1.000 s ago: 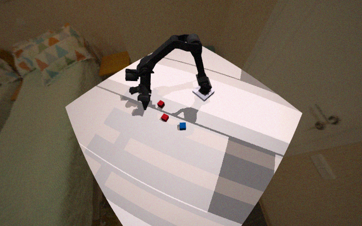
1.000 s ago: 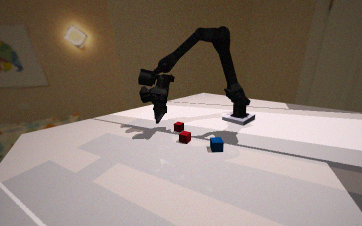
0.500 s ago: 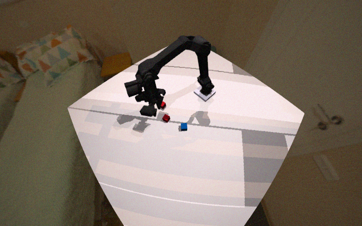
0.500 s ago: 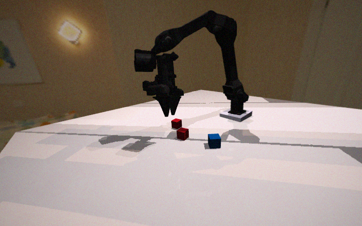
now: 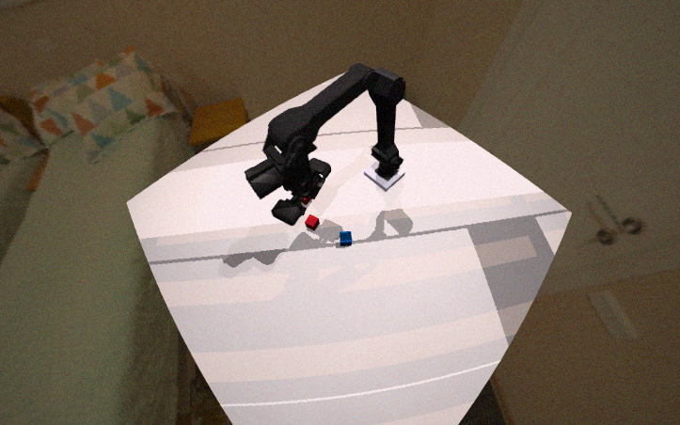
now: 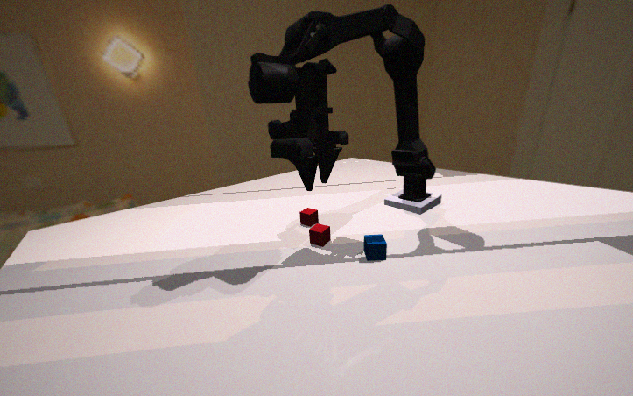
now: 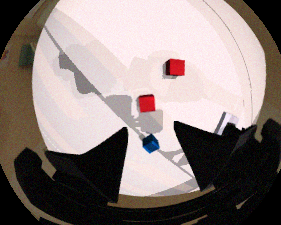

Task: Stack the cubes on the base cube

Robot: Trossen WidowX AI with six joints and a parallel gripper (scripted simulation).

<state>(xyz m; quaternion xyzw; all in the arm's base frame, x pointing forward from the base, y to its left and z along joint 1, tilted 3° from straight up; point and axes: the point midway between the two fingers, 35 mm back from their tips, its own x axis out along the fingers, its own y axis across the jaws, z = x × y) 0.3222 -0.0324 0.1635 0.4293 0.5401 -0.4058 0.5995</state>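
Note:
A red cube (image 5: 311, 221) (image 6: 319, 235) (image 7: 147, 103) lies on the table between the other two cubes. A second red cube (image 5: 306, 200) (image 6: 308, 216) (image 7: 175, 67) lies farther back, partly hidden by the gripper in the top view. The blue cube (image 5: 345, 238) (image 6: 375, 247) (image 7: 151, 143) stands on the table, apart from both red cubes, with nothing on top. My gripper (image 6: 317, 186) (image 7: 151, 127) is partly open and empty. It points down and hangs above the table near the farther red cube. Its fingertips are hard to make out in the top view.
The arm's pale base plate (image 5: 386, 182) (image 6: 419, 205) (image 7: 225, 123) is on the table (image 5: 363, 327) (image 6: 210, 354), behind the cubes. The arm arches up from it. Shadows of the arm fall around the cubes. A bed and a small wooden stand (image 5: 218, 121) are beyond the table.

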